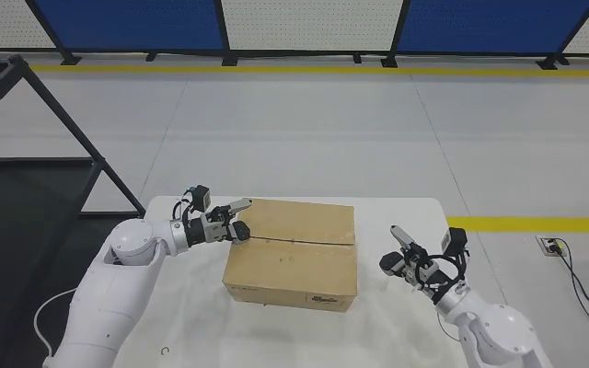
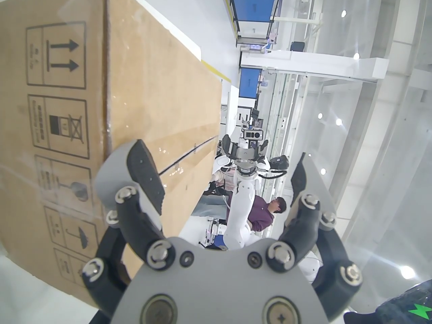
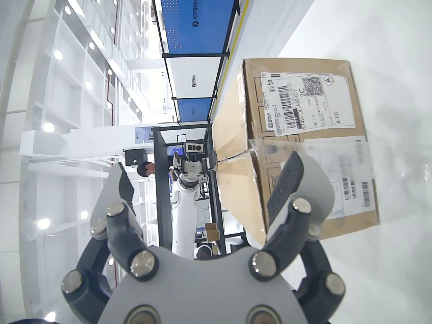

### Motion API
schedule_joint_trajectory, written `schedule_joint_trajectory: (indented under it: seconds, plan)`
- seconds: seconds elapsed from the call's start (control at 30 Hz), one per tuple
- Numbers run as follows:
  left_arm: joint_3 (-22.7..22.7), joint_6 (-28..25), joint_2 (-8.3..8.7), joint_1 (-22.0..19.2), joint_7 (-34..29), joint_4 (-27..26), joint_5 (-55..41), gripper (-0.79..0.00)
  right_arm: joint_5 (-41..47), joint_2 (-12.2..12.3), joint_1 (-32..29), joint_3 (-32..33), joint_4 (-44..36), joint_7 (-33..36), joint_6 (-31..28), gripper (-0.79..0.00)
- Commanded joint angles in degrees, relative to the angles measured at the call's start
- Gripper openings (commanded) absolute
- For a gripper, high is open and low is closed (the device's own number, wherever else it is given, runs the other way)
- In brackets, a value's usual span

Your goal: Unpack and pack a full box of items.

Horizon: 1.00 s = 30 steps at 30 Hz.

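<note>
A closed brown cardboard box [image 1: 293,253] lies on the white table [image 1: 396,221], its two top flaps meeting along a middle seam. My left gripper [image 1: 242,217] is open at the box's left top edge, one finger over the lid near the seam. In the left wrist view the box [image 2: 158,96] fills the side beside the open left gripper [image 2: 222,173]. My right gripper [image 1: 398,248] is open a short way off the box's right end, touching nothing. The right wrist view shows the box [image 3: 303,129] with shipping labels past the open right gripper [image 3: 206,180].
The table's front left and far right stretches are bare. A dark metal frame [image 1: 55,129] stands off the table's left side. Blue partition panels [image 1: 304,23] line the far floor.
</note>
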Motion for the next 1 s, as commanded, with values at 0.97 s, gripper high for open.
schedule_joint_trajectory:
  seconds: [0.97]
  plan:
    - [0.0, 0.0, 0.0, 0.0, 0.0, 0.0, 0.0, 0.0, -2.2, 0.5, -9.8, -1.6, 3.2, 0.2, -5.1, 0.0]
